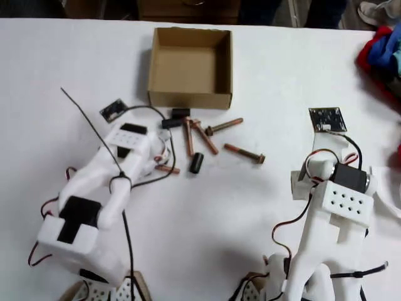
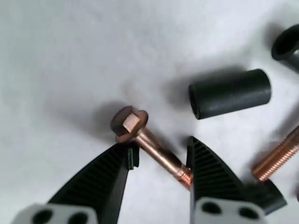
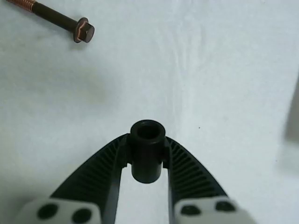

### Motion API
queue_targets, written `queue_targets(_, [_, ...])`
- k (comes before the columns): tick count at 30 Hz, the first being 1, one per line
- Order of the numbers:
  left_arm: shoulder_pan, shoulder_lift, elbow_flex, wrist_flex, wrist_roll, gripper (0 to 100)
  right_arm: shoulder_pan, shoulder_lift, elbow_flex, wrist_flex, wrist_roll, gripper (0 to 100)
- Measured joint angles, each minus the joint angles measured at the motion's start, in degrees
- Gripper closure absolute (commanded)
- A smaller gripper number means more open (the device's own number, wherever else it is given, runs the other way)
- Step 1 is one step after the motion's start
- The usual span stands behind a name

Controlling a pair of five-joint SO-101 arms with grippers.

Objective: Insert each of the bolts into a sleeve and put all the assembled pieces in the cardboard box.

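My left gripper (image 2: 162, 148) is open, low over the table, with a copper bolt (image 2: 152, 144) lying slantwise between its fingers (image 2: 117, 172). In the high view that bolt (image 1: 168, 168) lies at the left gripper (image 1: 160, 164), below the pile. A black sleeve (image 2: 230, 93) lies just beyond it. My right gripper (image 3: 147, 144) is shut on a black sleeve (image 3: 147, 156), held upright with its bore showing. A dark bolt (image 3: 60, 22) lies on the table farther off. The cardboard box (image 1: 191, 66) stands open at the back centre.
In front of the box lie loose bolts (image 1: 205, 137) (image 1: 224, 126) (image 1: 244, 153) and sleeves (image 1: 180, 113) (image 1: 197, 162). Another bolt's threaded end (image 2: 275, 161) and a second sleeve (image 2: 287, 44) lie near the left gripper. Coloured cloth (image 1: 382, 47) sits at the far right edge.
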Motion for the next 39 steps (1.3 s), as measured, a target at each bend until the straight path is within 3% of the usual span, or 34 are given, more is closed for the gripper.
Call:
queue_targets(4, [0.09,1.76,-4.13,3.52,-2.29,98,0.00,0.00,0.00,0.00,0.00,97.6])
queue_targets(8, [0.44,2.55,-9.23,9.23,-13.63,95,0.00,0.00,0.00,0.00,0.00,97.6])
queue_targets(14, [-0.97,3.08,-15.30,24.18,-48.97,94,0.00,0.00,0.00,0.00,0.00,97.6])
queue_targets(17, [-2.29,3.08,-17.14,26.99,-68.84,94,0.00,0.00,0.00,0.00,0.00,97.6])
queue_targets(19, [-2.81,3.25,-17.32,27.34,-75.69,94,0.00,0.00,0.00,0.00,0.00,97.6])
queue_targets(23, [-3.16,3.25,-17.32,27.52,-74.73,93,0.00,0.00,0.00,0.00,0.00,97.6])
queue_targets(29, [-3.08,3.43,-17.41,25.49,-68.13,79,0.00,0.00,0.00,0.00,0.00,97.6])
queue_targets(39, [-3.08,6.24,-17.41,17.93,-66.20,79,0.00,0.00,0.00,0.00,0.00,97.6])
